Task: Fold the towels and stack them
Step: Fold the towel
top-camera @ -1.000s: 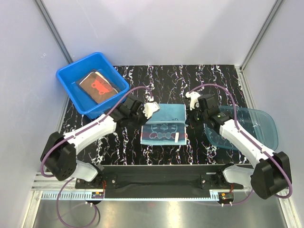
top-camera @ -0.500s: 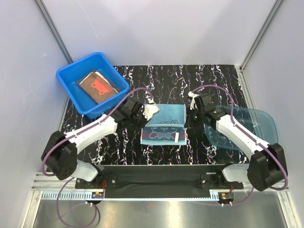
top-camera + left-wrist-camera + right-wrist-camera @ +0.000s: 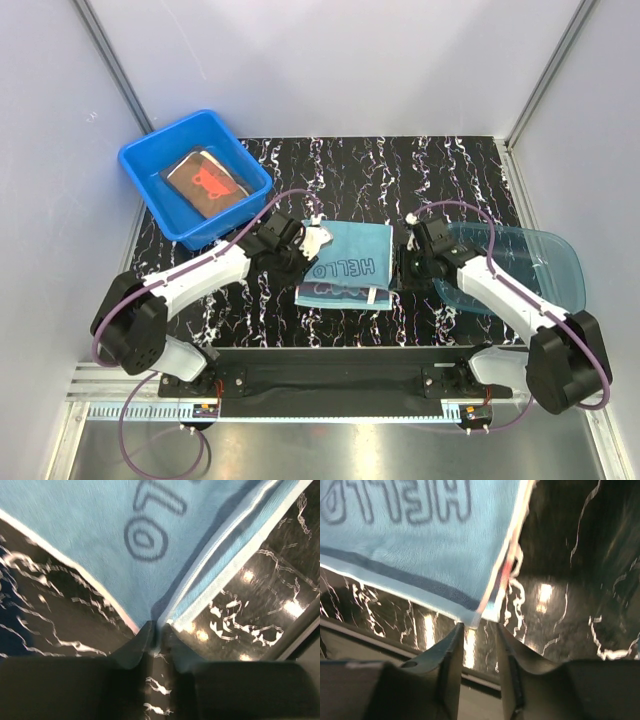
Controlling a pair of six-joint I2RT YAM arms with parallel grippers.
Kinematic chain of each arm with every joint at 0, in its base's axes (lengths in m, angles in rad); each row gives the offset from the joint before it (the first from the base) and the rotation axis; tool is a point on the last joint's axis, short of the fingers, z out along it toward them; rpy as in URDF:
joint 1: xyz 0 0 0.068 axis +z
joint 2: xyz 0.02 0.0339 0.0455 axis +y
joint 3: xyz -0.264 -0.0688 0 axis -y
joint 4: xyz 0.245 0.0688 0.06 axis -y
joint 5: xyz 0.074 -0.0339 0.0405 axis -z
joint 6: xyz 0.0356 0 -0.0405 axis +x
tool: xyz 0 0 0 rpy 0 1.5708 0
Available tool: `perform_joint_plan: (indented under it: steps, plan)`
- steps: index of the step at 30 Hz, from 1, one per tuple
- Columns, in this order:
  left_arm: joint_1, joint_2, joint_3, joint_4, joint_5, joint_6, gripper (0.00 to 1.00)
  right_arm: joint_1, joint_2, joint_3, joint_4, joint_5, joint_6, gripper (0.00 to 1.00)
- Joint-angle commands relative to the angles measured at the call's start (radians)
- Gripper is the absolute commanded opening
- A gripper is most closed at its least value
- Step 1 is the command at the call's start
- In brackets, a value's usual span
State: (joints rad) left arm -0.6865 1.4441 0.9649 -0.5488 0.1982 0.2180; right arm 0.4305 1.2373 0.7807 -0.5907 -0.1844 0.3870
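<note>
Item: light blue towel, lettered HELLO, lying doubled over at the middle of the desk, between the two arms. Handling, as judged: light, thin and limp; it will sag and crease wherever unsupported, and there is no risk of breakage. The hemmed corners offer the surest hold, best taken as a pair so a fold lands square. Left pincer: slightly open and opening at the towel's near-left corner, with cloth fanning out from the tips in the wrist view. Right pincer: narrowly parted, the hemmed right corner hanging at its mouth and desk showing through the gap; not clamping. Second item: brown towel with red print, folded, inside the blue tub at far left. Teal bowl: at right, beside the right arm.
</note>
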Motion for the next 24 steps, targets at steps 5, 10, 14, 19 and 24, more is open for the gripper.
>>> perform_joint_plan:
  steps: [5,10,14,19,24]
  plan:
    - [-0.001,-0.044,0.004,-0.065,-0.06,-0.211,0.5,0.016,-0.096,0.015,-0.035,-0.023,0.093,0.41]
    - [0.004,-0.071,-0.025,0.027,-0.126,-0.374,0.54,0.016,-0.041,0.031,-0.021,0.049,0.134,0.43]
    - [0.012,-0.028,-0.038,0.088,-0.174,-0.538,0.54,0.016,0.036,0.017,0.029,0.077,0.18,0.42]
    - [0.025,0.009,-0.092,0.191,-0.137,-0.597,0.51,0.017,0.105,-0.026,0.087,0.102,0.216,0.35]
    - [0.074,0.035,-0.153,0.263,-0.079,-0.657,0.45,0.019,0.1,-0.05,0.117,0.105,0.256,0.3]
